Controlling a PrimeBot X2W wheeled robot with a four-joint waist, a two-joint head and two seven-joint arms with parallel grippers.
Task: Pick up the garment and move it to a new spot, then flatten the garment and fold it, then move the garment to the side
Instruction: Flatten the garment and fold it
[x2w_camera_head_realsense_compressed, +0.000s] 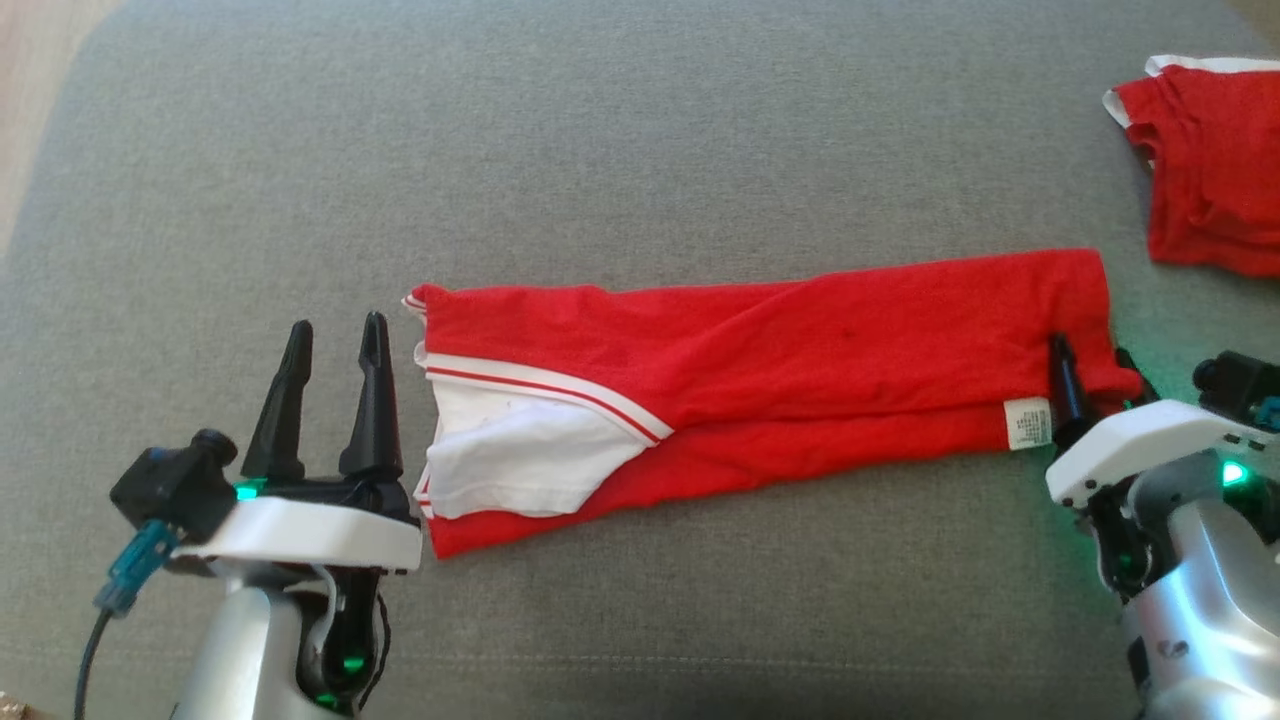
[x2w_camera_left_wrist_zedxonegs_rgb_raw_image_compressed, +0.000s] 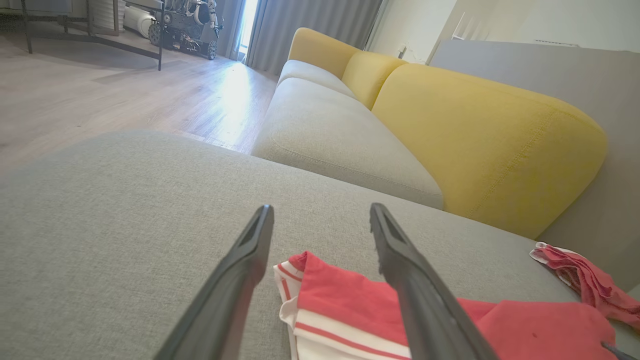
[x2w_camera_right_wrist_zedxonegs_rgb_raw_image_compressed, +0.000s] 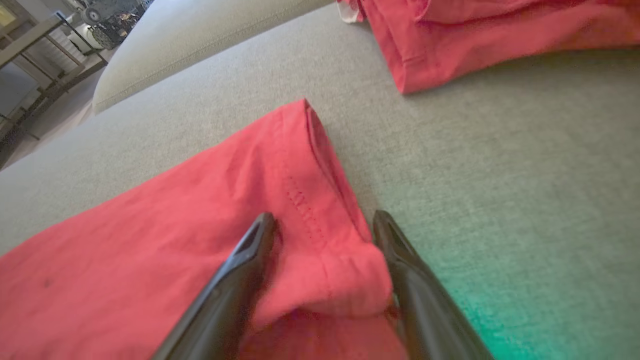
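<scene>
The long-folded red shirt (x2w_camera_head_realsense_compressed: 800, 350) lies across the grey sofa cushion (x2w_camera_head_realsense_compressed: 640, 150). The left pincer (x2w_camera_head_realsense_compressed: 335, 330), fingers apart, hovers just beside its collar end. The right pincer (x2w_camera_head_realsense_compressed: 1090, 347), also apart, straddles the hem corner.

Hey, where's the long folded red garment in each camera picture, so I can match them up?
Head view: the folded red garment lies across the middle, collar end at left.
Left wrist view: bottom centre to bottom right, striped collar nearest.
Right wrist view: lower left, hem corner at bottom centre.
Shared landmark: the second red garment lying apart on the grey cushion.
</scene>
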